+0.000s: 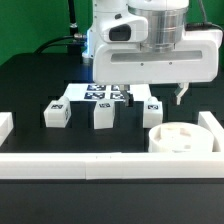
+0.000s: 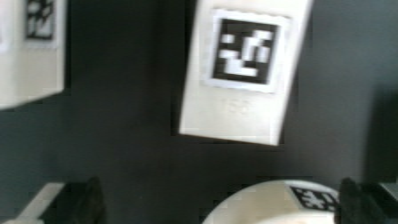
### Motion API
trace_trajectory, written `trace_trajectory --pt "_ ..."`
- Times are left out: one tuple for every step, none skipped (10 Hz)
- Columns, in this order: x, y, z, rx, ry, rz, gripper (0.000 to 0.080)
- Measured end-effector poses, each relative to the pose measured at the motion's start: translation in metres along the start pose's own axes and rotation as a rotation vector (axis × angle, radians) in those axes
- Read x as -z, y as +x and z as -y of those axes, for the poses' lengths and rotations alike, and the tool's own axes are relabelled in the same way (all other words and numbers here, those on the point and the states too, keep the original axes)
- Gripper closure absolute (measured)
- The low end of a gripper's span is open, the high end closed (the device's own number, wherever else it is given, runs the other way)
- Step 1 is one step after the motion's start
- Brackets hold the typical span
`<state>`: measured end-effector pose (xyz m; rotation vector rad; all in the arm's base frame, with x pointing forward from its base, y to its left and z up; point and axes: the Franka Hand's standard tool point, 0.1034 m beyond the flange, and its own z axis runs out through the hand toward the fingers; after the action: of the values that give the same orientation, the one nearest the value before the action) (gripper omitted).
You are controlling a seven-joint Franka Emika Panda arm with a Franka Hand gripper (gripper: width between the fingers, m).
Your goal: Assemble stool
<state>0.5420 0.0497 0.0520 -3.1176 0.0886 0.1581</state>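
The round white seat [image 1: 181, 138] lies flat on the black table at the exterior view's right, near the front rail. Three short white legs [image 1: 57, 114] [image 1: 103, 116] [image 1: 152, 112] lie in a row behind it, each with a tag. My gripper [image 1: 174, 97] hangs above the seat and the rightmost leg and holds nothing. In the wrist view the gripper [image 2: 222, 205] is open, with its dark fingertips [image 2: 71, 202] far apart. Part of the seat [image 2: 294, 205] lies below, nearer one finger. One tagged leg [image 2: 242, 75] is in the middle and another leg [image 2: 25, 50] is at the edge.
The marker board [image 1: 100, 94] lies flat behind the legs. White border rails run along the front [image 1: 100, 163], the exterior view's left [image 1: 5, 126] and right [image 1: 211, 127]. The arm's white body fills the upper middle.
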Motion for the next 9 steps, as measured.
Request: trace_trajectory --pt "-0.004 -0.003 -0.003 -0.104 0.015 0.018 0.015" --pt "-0.007 -0.003 -0.003 -0.145 0.028 0.018 0.015" --pt "-0.008 -0.004 -0.003 -0.138 0.028 0.027 0.015" --pt "-0.009 -0.005 -0.003 -0.126 0.027 0.04 0.015" --pt "-0.013 -0.011 -0.005 -0.095 0.022 0.12 0.015" --pt "-0.016 -0.009 -0.005 -0.087 0.02 0.166 0.015" --pt "-0.018 -0.011 -0.005 -0.085 0.015 0.241 0.015" --pt "-0.021 -0.012 -0.005 -0.085 0.01 0.307 0.015" --pt "-0.024 -0.013 -0.006 -0.087 0.006 0.362 0.015"
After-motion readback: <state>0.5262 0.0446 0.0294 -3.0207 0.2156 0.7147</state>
